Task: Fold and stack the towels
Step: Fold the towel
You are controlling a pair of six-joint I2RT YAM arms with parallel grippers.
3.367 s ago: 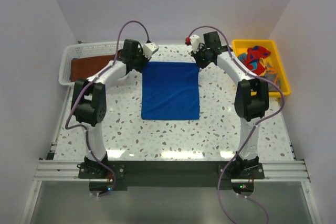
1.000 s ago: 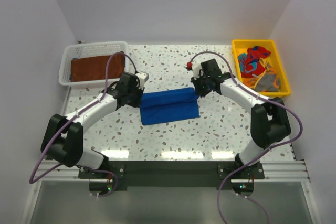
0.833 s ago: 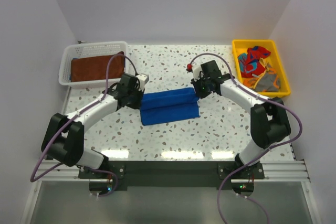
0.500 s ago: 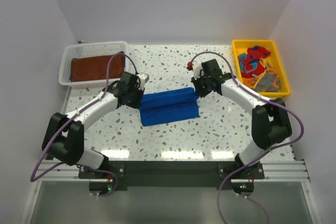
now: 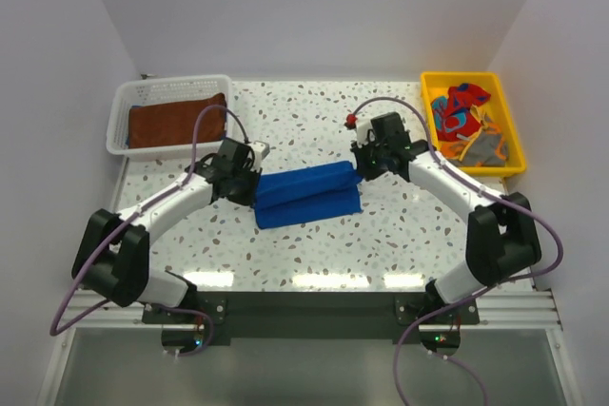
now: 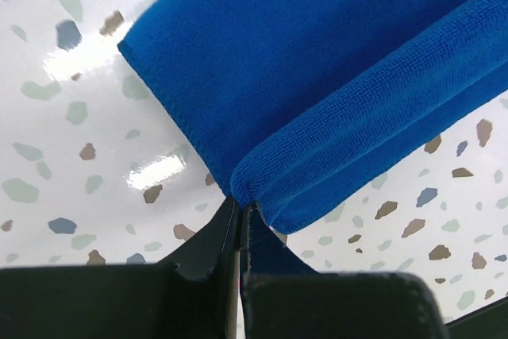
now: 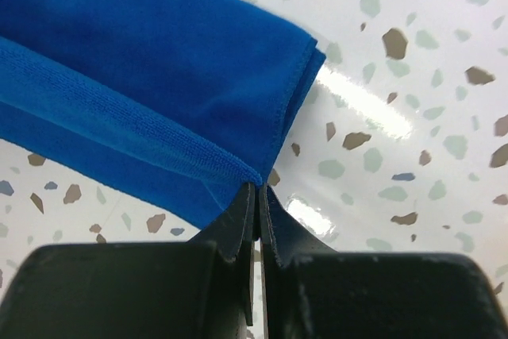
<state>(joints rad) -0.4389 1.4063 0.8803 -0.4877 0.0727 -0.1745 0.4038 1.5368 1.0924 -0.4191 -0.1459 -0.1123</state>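
A royal blue towel (image 5: 306, 194) lies mid-table, its far half lifted and carried toward the near edge. My left gripper (image 5: 249, 181) is shut on the towel's left corner (image 6: 246, 188), the folded layer (image 6: 365, 117) hanging over the flat layer beneath. My right gripper (image 5: 363, 168) is shut on the right corner (image 7: 252, 176), with the flat layer (image 7: 198, 45) spread in front. A rust-brown towel (image 5: 176, 125) lies folded in the white basket (image 5: 122, 102). A red towel with blue patches (image 5: 461, 107) and an orange one with grey spots (image 5: 482, 145) sit crumpled in the yellow tray (image 5: 514, 130).
The white basket stands at the back left, the yellow tray at the back right. Speckled tabletop (image 5: 314, 244) shows in front of the blue towel. Grey walls close in both sides.
Both grippers have drawn the blue towel's far edge a little further toward the near side, and the fold now sits slightly skewed, right end higher.
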